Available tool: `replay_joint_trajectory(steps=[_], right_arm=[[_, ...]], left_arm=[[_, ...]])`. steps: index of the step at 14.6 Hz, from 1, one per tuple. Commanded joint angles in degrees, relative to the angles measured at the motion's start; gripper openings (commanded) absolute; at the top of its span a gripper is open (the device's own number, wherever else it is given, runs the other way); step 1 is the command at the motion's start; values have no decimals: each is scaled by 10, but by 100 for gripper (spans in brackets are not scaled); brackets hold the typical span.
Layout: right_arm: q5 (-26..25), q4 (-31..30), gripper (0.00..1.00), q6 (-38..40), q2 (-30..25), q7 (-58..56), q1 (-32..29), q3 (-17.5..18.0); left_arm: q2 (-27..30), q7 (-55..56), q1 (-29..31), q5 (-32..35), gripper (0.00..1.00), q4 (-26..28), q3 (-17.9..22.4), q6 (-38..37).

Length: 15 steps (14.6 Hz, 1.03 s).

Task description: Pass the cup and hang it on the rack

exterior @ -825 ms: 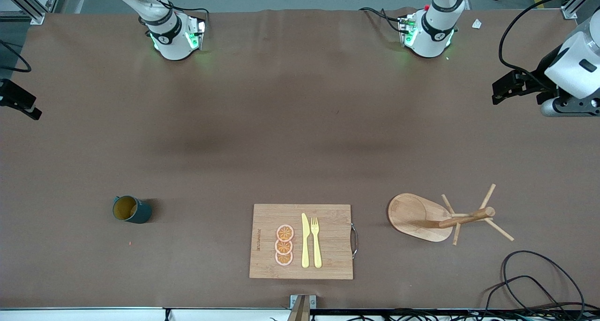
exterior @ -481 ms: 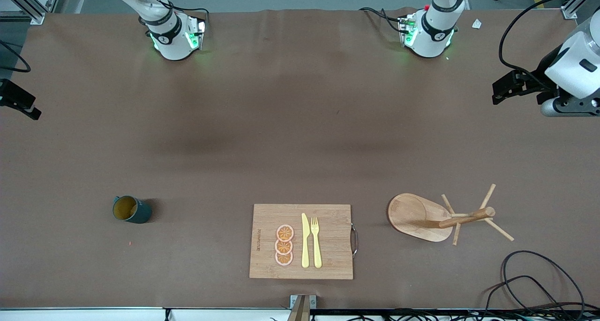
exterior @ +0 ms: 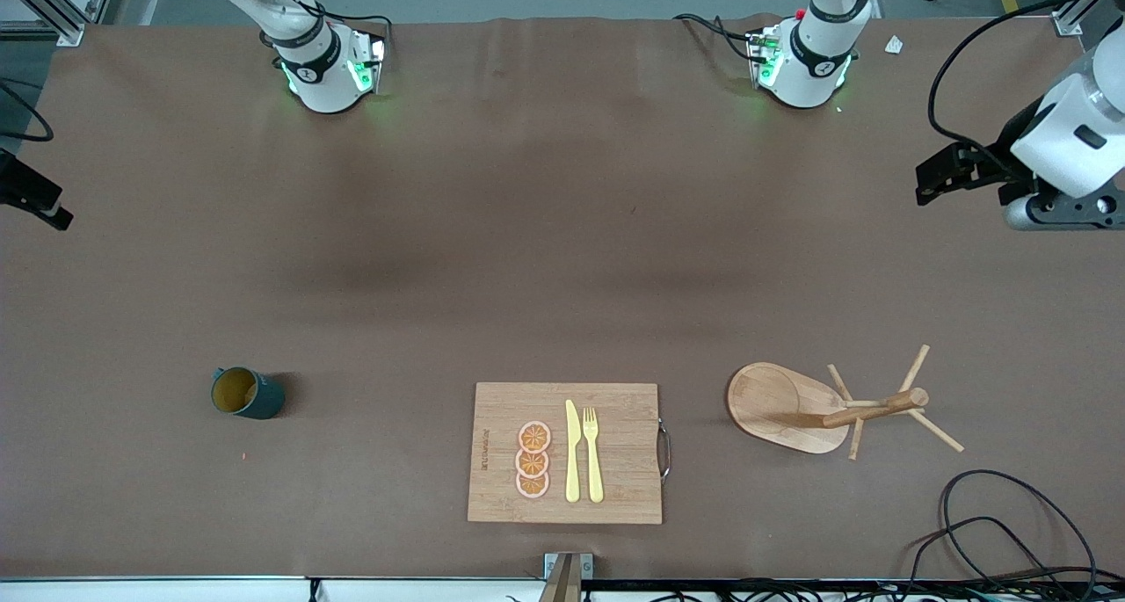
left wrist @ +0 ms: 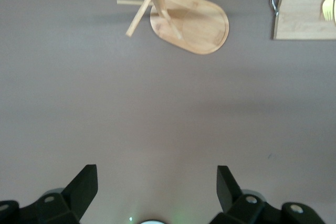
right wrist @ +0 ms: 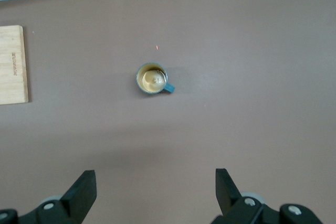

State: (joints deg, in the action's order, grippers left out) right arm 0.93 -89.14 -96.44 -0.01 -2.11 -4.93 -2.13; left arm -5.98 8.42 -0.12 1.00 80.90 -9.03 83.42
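Cup upright on table, near front-camera edge, toward right arm's end; yellow inside showing. Rack upright near same edge, toward left arm's end. Cutting board between them, at front-camera edge, carrying orange slices, knife, fork.

Left gripper over bare table at left arm's end, fingers spread wide, empty. Right gripper over table at right arm's end, fingers spread wide, empty, well apart from cup.
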Motion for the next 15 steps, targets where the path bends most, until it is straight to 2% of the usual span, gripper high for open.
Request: replay_joint_trajectory(steps=[1, 3, 5, 12, 15], right_arm=[[16, 1, 100, -11, 45, 2, -3, 5], [48, 4, 100, -38, 96, 1, 4, 6], [49, 4, 100, -84, 148, 2, 24, 6], [43, 3, 100, -340, 350, 1, 47, 6], [45, 3, 100, -400, 404, 3, 47, 6]], left_arm=[[-17, 12, -1, -1, 100, -14, -3, 16], [-25, 5, -1, -1, 100, -14, -2, 27], [-26, 3, -1, -1, 100, -14, -2, 39], [-30, 2, -1, -1, 100, -14, -3, 50], [-31, 1, -1, -1, 100, -14, -2, 52]])
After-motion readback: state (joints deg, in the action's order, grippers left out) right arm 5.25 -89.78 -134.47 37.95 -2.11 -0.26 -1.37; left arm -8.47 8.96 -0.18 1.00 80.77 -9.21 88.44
